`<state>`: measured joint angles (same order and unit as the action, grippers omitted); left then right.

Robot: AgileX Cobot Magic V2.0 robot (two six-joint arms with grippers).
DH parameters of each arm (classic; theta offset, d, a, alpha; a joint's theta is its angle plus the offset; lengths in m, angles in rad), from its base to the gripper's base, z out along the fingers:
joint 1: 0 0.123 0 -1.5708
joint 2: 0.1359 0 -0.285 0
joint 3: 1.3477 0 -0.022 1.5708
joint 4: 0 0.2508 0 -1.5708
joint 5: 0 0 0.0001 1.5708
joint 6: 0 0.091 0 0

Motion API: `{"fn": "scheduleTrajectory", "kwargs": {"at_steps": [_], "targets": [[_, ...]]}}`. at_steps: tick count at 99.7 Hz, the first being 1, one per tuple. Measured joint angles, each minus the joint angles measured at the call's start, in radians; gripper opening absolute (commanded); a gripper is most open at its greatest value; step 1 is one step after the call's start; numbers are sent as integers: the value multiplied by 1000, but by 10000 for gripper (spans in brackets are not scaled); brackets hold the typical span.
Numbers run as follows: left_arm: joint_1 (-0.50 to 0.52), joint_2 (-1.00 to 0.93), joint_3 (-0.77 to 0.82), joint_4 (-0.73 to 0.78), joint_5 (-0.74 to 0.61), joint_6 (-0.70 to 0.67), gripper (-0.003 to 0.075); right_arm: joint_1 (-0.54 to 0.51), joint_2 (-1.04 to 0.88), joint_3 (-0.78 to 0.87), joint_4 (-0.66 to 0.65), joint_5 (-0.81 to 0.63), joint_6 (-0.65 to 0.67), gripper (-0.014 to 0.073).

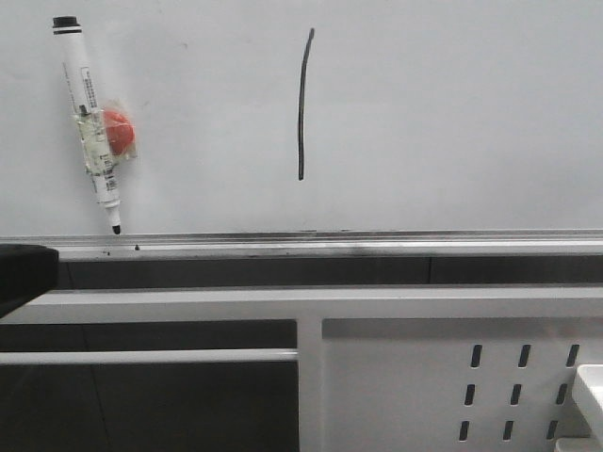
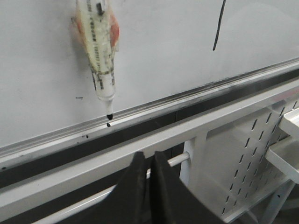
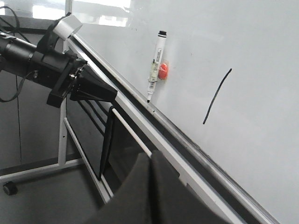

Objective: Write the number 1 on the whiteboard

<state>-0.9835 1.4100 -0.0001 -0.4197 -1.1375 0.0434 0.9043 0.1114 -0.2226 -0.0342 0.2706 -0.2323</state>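
**Both grippers shut, stroke on board**

Left gripper (image 2: 148, 161) and right gripper (image 3: 150, 161) fingers pressed together, holding nothing. Number 1 (image 1: 302, 104) mid-whiteboard (image 1: 452, 113), above the ledge (image 1: 377, 247). Marker pen (image 1: 91, 122) (red magnet (image 1: 119, 132) taped on) stuck near board's left edge, tip down.

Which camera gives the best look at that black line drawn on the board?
The front view: the number 1 shows whole and nearly head-on, to the right of the marker pen stuck on the whiteboard. The right wrist view shows the whole stroke too, but slanted and from the side. The left wrist view catches only its lower end at the frame's edge.
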Motion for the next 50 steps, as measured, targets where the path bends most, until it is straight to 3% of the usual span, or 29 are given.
{"fn": "scheduleTrajectory", "kwargs": {"at_steps": [50], "targets": [[0,-48,0,224,0,-25,-20,0,0,0,0,-2,2,-69]]}}
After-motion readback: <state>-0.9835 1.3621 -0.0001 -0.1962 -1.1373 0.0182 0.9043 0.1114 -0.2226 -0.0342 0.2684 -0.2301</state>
